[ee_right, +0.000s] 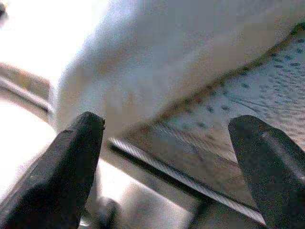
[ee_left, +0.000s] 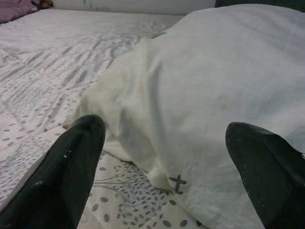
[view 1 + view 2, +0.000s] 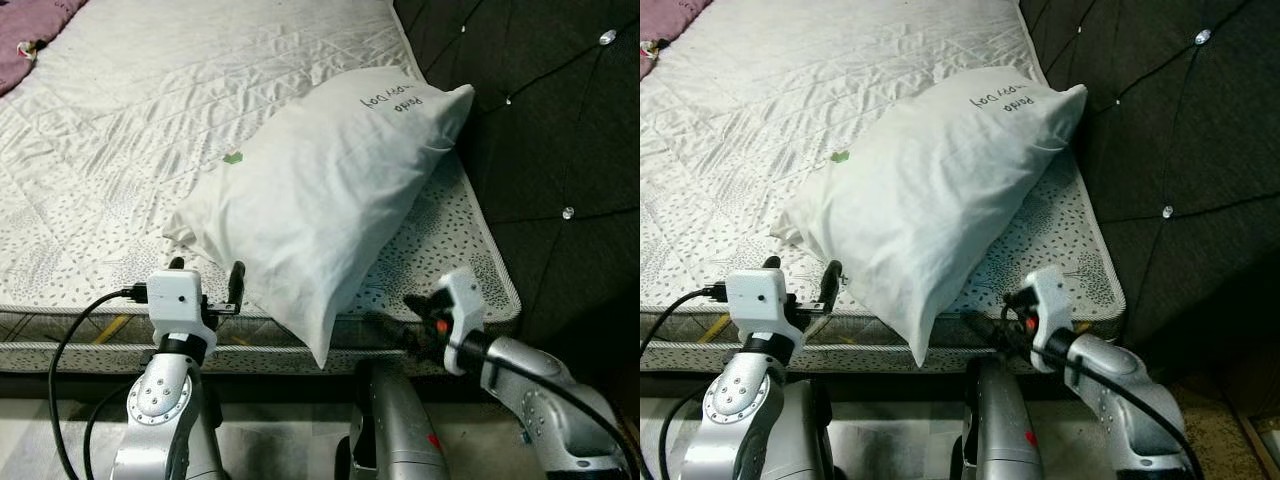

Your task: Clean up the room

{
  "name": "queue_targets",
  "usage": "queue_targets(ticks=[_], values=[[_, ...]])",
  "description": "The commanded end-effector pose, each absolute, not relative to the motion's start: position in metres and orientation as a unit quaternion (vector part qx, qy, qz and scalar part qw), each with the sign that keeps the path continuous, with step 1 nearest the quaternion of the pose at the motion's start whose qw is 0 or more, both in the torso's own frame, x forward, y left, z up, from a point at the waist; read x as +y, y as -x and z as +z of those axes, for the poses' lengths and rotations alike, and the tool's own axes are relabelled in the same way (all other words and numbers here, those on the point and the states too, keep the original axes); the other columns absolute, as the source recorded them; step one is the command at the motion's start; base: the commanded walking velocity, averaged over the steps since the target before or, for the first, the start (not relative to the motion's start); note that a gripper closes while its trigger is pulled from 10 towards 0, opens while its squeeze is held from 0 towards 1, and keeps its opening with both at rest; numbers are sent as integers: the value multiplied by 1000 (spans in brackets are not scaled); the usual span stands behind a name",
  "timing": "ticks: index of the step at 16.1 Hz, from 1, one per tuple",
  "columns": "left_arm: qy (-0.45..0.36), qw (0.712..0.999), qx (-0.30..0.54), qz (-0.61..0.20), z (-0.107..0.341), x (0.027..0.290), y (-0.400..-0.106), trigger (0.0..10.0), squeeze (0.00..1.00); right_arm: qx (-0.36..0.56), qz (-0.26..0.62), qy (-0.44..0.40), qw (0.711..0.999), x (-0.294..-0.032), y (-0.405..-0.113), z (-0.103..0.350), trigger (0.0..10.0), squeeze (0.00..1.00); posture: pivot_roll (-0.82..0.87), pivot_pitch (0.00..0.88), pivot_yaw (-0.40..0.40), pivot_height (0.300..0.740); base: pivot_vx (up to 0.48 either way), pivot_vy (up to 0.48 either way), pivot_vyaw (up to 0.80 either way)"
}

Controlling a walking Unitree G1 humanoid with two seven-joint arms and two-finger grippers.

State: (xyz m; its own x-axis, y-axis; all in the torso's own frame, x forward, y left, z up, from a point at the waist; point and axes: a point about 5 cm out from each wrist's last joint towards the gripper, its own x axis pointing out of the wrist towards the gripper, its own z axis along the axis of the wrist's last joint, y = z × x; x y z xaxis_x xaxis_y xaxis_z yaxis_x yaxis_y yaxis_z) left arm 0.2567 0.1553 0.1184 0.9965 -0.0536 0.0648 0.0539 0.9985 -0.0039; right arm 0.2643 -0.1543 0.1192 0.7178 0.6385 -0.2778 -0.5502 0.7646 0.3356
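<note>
Between my two spread grippers, left [image 3: 207, 279] and right [image 3: 412, 318], the plump white fabric pillow [image 3: 320, 195] lies angled away, both empty.

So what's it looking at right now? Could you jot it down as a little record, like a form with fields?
place: side edge of a bare quilted mattress
main item: white pillow, lying slantwise, one corner hanging over the mattress edge
pillow marking: handwriting near its far end, too small to read
left gripper: open, at the mattress edge beside the pillow's near corner
right gripper: open, low at the mattress edge, aimed at the pillow's overhanging corner
backdrop: dark tufted headboard to the right
also there: purple cloth at the far left corner
</note>
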Motion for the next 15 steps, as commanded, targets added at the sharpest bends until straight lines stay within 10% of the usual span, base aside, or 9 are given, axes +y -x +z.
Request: queue_targets(ticks=[1,6,15], values=[[4,999,-24,-30,116,154,-258,10000,0,186,326,-142,916,-154,-262,127,10000,0,-71,127,-47,525,0,0,0],[2,999,-26,-34,118,155,-261,10000,0,201,400,-183,875,-118,-242,137,10000,0,-63,109,-35,525,0,0,0],[-33,999,4,34,122,194,-223,10000,0,195,314,-159,915,-79,-267,120,10000,0,61,115,-35,525,0,0,0]])
